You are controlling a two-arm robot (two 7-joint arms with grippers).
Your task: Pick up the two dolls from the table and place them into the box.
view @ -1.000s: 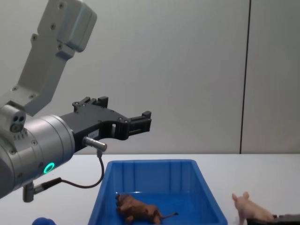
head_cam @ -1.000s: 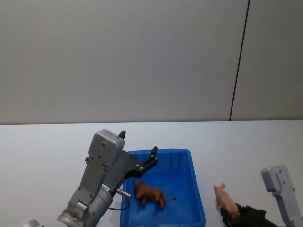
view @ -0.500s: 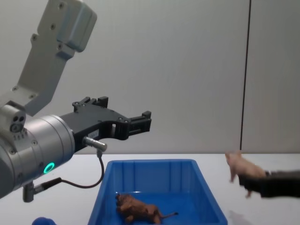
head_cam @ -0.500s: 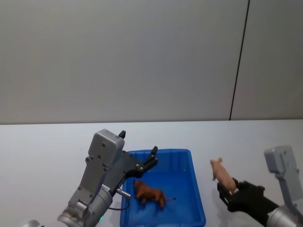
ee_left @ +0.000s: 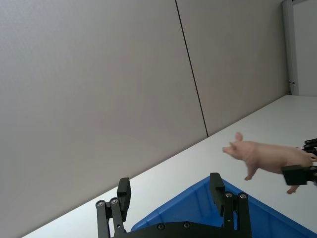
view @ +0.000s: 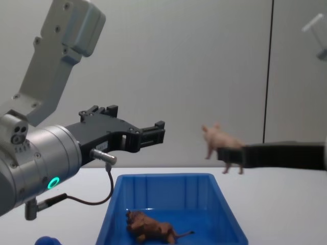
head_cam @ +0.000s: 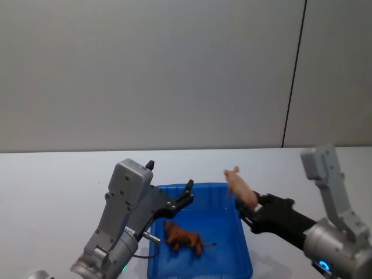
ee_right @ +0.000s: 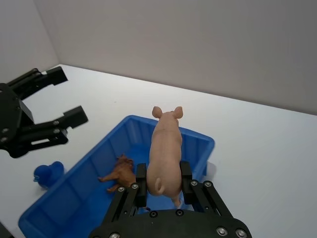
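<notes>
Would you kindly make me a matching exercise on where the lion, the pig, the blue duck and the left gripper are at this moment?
Things:
1. lion
2. pig
3. blue duck
4. left gripper

Places:
A. on the table, to the left of the box
B. raised, open, holding nothing
C. lying inside the box
D. in the air, clamped in the right gripper

Pairs: 1-C, 2-D, 3-A, 4-B.

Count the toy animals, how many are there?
3. The brown lion lies inside the blue box. The blue duck is on the table, to the left of the box. The pink pig is up in the air near the box's right rim, held by the fingers of the right gripper. The left gripper hovers open.
</notes>
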